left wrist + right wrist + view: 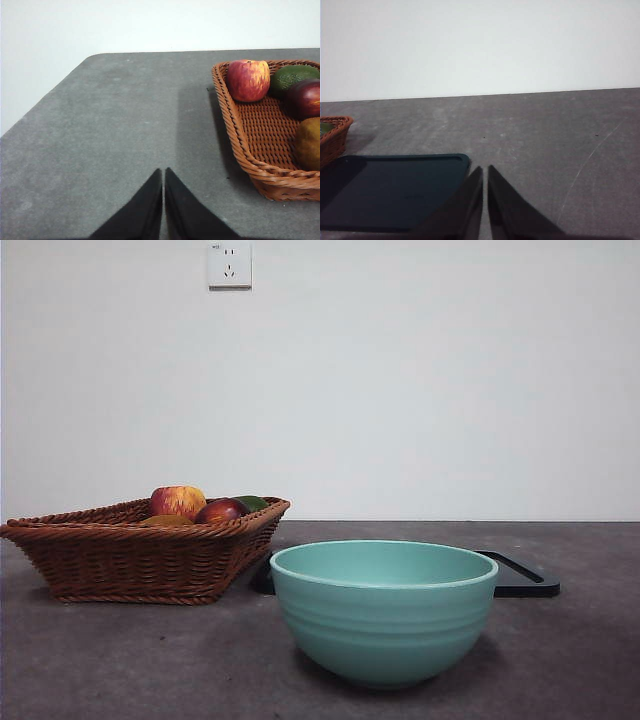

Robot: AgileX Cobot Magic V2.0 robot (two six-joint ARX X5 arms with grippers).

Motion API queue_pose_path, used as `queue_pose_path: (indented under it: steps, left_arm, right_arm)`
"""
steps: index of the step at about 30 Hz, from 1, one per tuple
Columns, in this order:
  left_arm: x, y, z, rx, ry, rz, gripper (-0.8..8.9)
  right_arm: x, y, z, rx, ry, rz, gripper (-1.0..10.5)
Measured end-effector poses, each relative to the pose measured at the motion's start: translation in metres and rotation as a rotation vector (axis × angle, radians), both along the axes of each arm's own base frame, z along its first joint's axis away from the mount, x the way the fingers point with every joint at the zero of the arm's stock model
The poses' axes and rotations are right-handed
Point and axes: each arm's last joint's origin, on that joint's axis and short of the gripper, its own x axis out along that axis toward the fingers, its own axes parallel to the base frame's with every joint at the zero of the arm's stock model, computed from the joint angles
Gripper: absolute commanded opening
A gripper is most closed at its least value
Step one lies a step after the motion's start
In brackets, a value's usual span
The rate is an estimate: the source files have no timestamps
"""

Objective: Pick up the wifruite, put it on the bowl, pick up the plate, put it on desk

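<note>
Both grippers idle, jaws together, holding nothing.
Wifruite lies in the wicker basket; bowl stands on the worktop, dark plate behind it.

No readable text anywhere; the wall socket bears a tiny mark (illegible).

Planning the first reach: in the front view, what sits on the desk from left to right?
Wicker basket with the fruit → teal bowl → black tray showing past the bowl's right side.
</note>
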Motion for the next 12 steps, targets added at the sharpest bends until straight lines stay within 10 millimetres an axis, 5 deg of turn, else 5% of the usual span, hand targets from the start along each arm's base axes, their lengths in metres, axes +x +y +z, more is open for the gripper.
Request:
queue_pose_path:
  steps: [12]
  left_arm:
    - [0.000, 0.000, 0.000, 0.000, 0.000, 0.000, 0.07]
  right_arm:
    - [-0.001, 0.000, -0.016, -0.009, 0.169, 0.001, 0.1]
